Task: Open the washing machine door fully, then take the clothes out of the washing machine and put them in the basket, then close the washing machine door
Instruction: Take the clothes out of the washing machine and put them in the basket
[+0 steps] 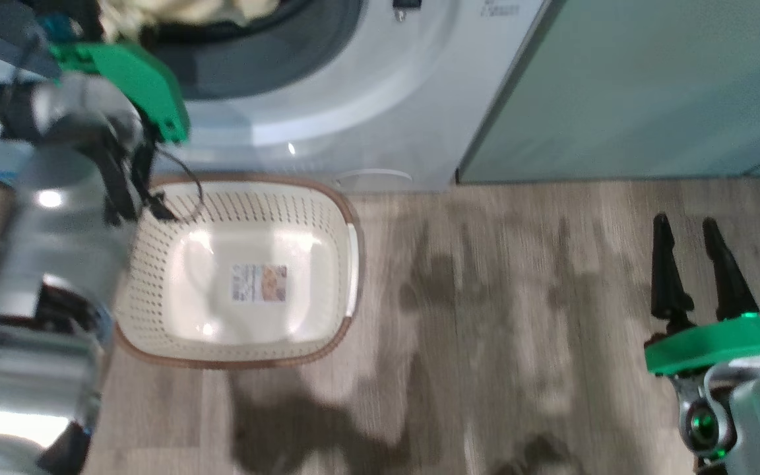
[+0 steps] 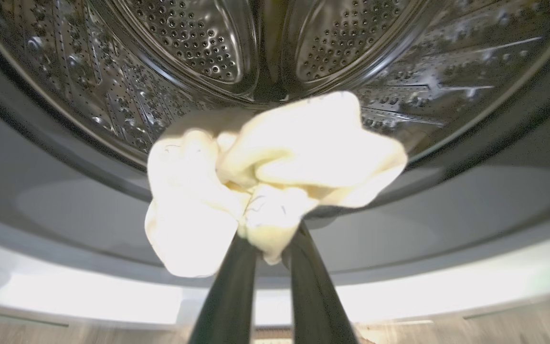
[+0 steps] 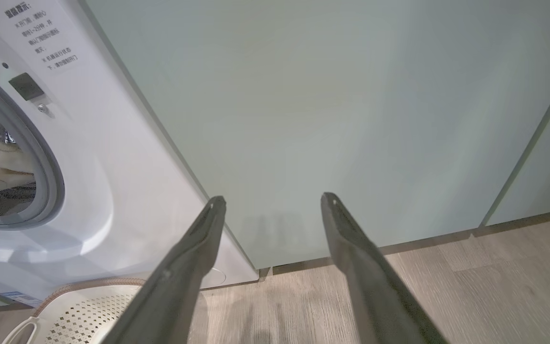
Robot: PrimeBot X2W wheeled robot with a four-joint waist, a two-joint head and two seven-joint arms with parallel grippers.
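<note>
Perforated steel drum (image 2: pixel 198 38) behind crumpled cream clothes (image 2: pixel 265 177)

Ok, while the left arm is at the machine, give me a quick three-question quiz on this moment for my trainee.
1. True or false: the right gripper is shut on the clothes.
2. What is in the basket? A) just a sticker on its floor B) one garment C) a pile of garments
3. Fill in: the left gripper is shut on the ____ in front of the steel drum of the washing machine.
Key: 1 false; it stands open above the wooden floor, holding nothing. 2 A. 3 clothes.
</note>
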